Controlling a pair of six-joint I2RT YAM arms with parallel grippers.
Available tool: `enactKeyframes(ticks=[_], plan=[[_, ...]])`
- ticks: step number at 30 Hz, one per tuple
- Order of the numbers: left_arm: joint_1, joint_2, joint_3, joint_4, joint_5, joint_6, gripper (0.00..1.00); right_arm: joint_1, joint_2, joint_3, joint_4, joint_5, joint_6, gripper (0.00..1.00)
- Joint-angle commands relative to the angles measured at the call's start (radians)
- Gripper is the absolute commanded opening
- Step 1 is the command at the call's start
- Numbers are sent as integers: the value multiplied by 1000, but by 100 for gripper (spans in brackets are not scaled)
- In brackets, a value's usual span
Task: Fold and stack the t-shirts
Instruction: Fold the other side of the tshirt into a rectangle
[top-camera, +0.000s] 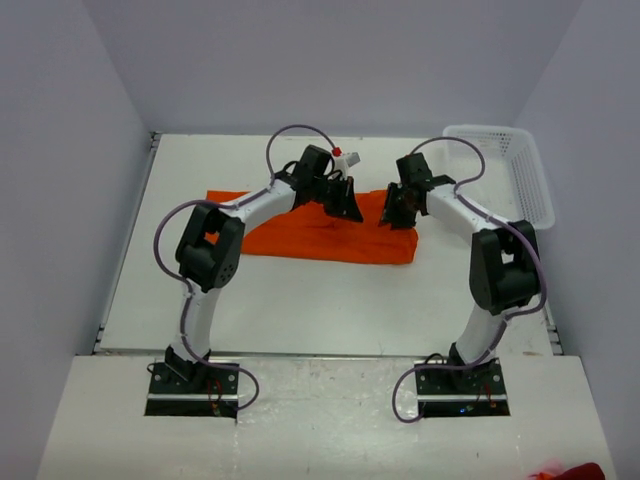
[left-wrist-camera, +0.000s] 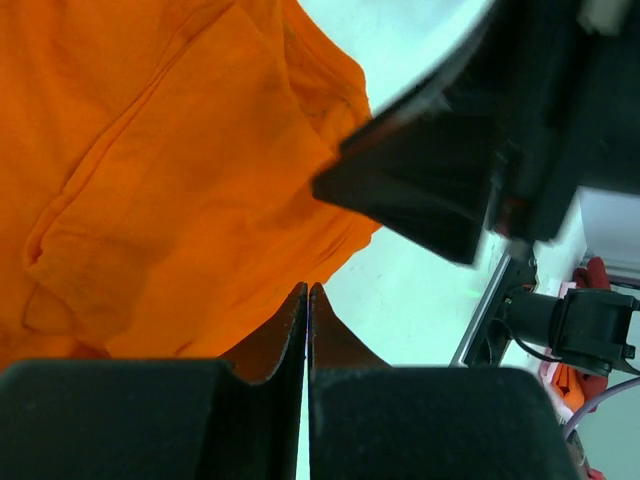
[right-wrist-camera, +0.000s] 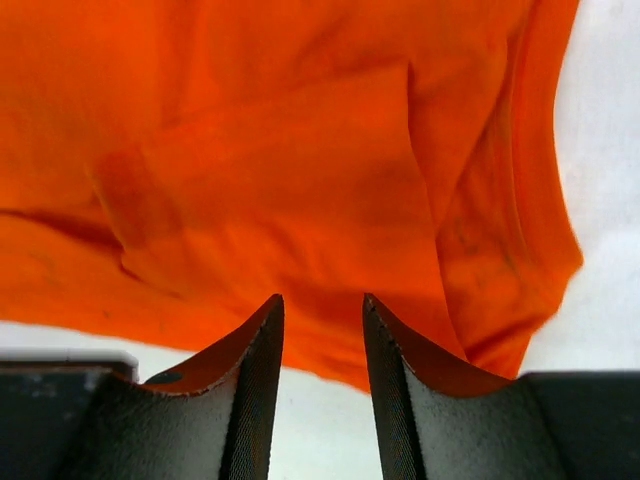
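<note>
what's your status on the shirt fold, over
Left gripper shut, nothing seen in it. Right gripper open, empty. Both over shirt, which lies flat. Basket far right, apart from shirt.

The left arm (top-camera: 210, 250) and right arm (top-camera: 500, 265) rise from the near edge of the bench (top-camera: 300, 300). Their elbows are bent high and their forearms angle inward toward its middle. The left pincer (left-wrist-camera: 307, 288) has its jaws pressed together. The right pincer (right-wrist-camera: 322, 300) has its jaws parted, with nothing between them.
</note>
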Motion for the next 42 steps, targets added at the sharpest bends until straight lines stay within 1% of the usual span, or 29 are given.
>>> enactKeyframes(ticks=[1,2,3,5,9,14,16,20,30,35,38,39,40,42], plan=[[3,-87,5,-64,-33,48,0,-2,81,162,-67,69,-36,39],[3,-94,-6,-58,-32,48,0,-8,101,216,-96,70,-39,39],[3,-111,-30,-53,-27,48,0,-14,133,233,-100,88,-41,39],[3,-133,-61,-52,-24,51,0,-33,170,294,-132,77,-48,38],[3,-173,-102,-47,-21,58,0,-62,247,366,-178,77,-62,36],[4,-213,-129,-43,-9,63,0,-86,296,397,-193,77,-70,36],[4,-231,-135,-44,-3,66,0,-91,305,400,-192,41,-76,35],[4,-257,-136,-46,8,66,0,-91,334,413,-192,31,-81,35],[12,-265,-138,-44,26,69,0,-93,376,460,-198,-12,-84,32],[12,-265,-144,-38,34,66,0,-93,390,491,-206,-39,-85,27],[13,-268,-147,-38,36,67,0,-91,400,511,-210,-53,-87,20],[15,-269,-147,-38,39,66,0,-93,402,515,-213,-56,-87,16],[16,-269,-150,-37,42,66,0,-93,405,520,-219,-59,-87,14],[21,-269,-150,-38,46,64,0,-91,405,520,-218,-65,-87,14]])
